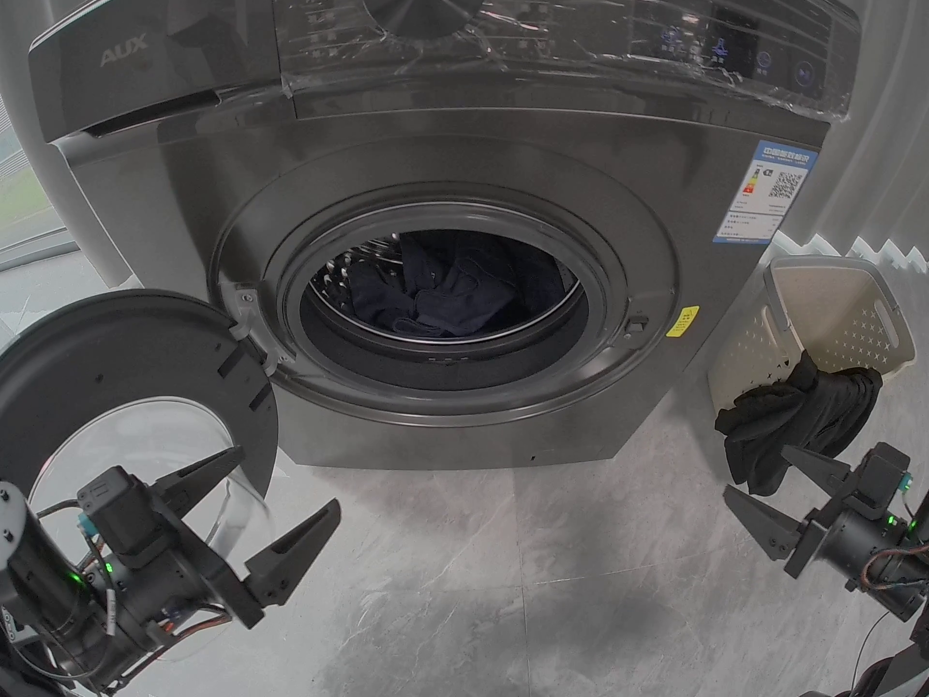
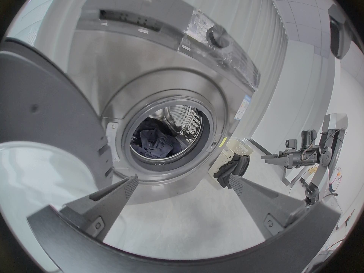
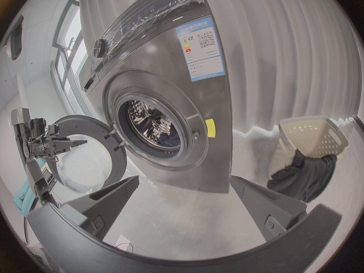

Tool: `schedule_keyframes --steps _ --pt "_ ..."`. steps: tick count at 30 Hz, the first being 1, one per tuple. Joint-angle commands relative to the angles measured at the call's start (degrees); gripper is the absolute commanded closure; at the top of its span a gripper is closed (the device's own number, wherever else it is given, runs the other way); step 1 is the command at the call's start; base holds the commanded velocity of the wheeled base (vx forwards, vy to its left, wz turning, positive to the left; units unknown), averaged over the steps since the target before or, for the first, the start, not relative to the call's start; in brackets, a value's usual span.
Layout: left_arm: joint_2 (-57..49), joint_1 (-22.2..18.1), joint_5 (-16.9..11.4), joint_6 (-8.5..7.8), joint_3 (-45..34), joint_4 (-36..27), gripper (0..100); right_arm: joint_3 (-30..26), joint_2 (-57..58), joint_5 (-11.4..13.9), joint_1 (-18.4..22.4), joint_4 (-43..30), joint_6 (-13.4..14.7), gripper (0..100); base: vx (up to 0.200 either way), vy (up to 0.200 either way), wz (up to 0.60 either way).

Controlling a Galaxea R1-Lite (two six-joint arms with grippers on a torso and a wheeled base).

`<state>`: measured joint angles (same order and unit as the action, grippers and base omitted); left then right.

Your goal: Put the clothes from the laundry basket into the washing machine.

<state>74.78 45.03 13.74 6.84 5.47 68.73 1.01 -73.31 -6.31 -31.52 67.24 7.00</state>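
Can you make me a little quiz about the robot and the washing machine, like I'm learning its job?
1. True or false: the washing machine door is shut.
2. Where does the black garment hang? A) over the basket rim B) on the floor by the door C) on top of the machine
3. Fill in: the left pincer and the right pincer are both ____.
Key: 1 false, it is swung open; 2 A; 3 open.

Pale grey marbled floor tiles (image 1: 542,573), a white pleated curtain (image 3: 303,50) behind, daylight through a tall window (image 3: 64,72) on the left
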Motion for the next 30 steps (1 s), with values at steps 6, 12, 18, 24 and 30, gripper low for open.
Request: schedule_keyframes --steps 6,12,18,24,30 --pt "-26.6 -8.9 -0.3 -1.39 -5.4 -18.8 0 -1.0 31.8 0.3 9.6 -27.1 -0.5 0 -0.200 0.000 0.00" --pt "-36.4 -13.5 -0.8 -1.65 -5.5 -30.4 0 -0.6 47.2 0.9 14.3 -41.5 -1.3 0 -0.200 0.000 0.00" --pt "-44.5 -19.1 -1.4 -1.74 -5.5 -37.5 0 1.1 56.5 0.8 16.5 -50.3 -1.3 0 -0.100 0.000 0.00" --pt "-60.4 -27.6 -6.5 -1.65 -5.5 -54.5 0 1.7 64.6 0.9 19.3 -59.1 -1.2 0 -0.100 0.000 0.00" --pt "-69.8 -34.1 -12.9 -0.86 -5.3 -65.7 0 -1.0 68.0 0.5 21.7 -60.3 -1.0 0 0.000 0.000 0.00"
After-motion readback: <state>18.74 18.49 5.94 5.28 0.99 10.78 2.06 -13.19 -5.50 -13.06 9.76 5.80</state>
